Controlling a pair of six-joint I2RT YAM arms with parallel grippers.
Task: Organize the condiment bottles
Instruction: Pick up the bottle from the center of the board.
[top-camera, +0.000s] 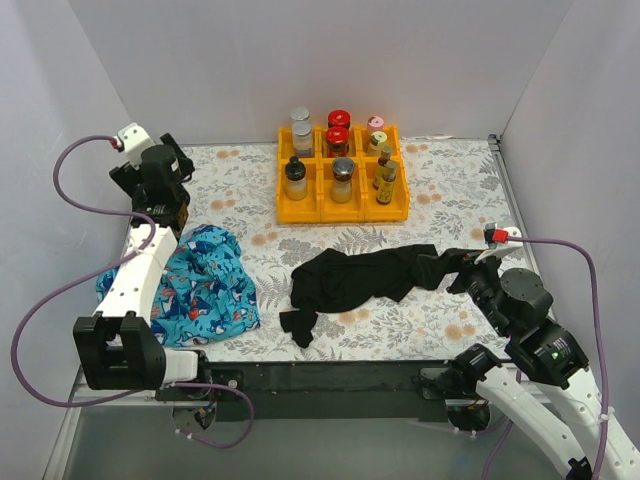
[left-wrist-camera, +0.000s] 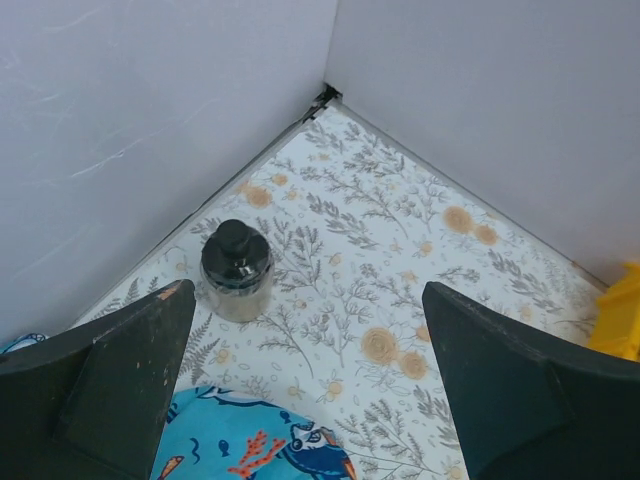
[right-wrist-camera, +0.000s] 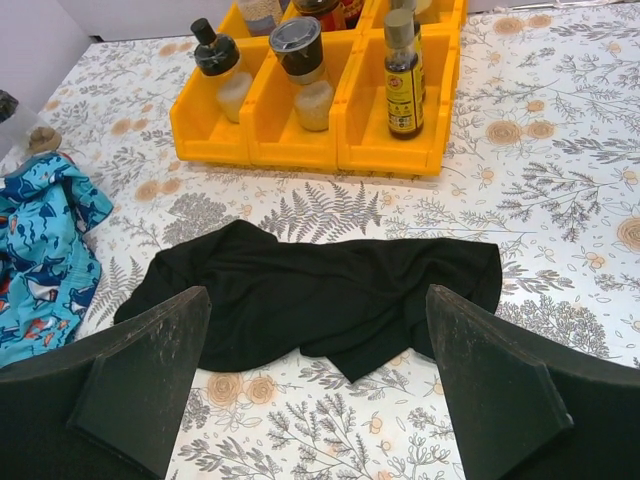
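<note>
Most of the condiment bottles (top-camera: 337, 142) sit in the orange tray (top-camera: 342, 212) at the back of the worktop (top-camera: 460, 190), a bit right of centre. Back row, left to right: two silver-lidded clear jars (top-camera: 301, 130), two red-lidded jars (top-camera: 339, 120), then a pink-lidded jar (top-camera: 376, 124) with another small jar right in front of it. Front row: a black-capped bottle (top-camera: 295, 178), a grey-lidded jar (top-camera: 343, 178) with pale stuff inside, and two slim amber bottles (top-camera: 385, 172) sharing the right compartment. All upright as far as the top view shows.

One straggler though. A black-capped jar (left-wrist-camera: 237, 272) stands upright on its own near the back left corner of the worktop, close to the left wall and well apart from the tray. The left wrist camera shows it; in the top view it can't be made out behind the left arm. The left gripper (left-wrist-camera: 308, 295) hovers over that corner with its jaws spread wide and nothing between them. The jar sits just past the tip of the left finger, and they do not touch.

The right gripper (right-wrist-camera: 318, 292) is wide open and empty too, its jaws hanging over a crumpled black cloth (right-wrist-camera: 300, 265) that lies in front of the tray. A blue patterned cloth (top-camera: 205, 285) is bunched up front left, right beside the left arm.
</note>
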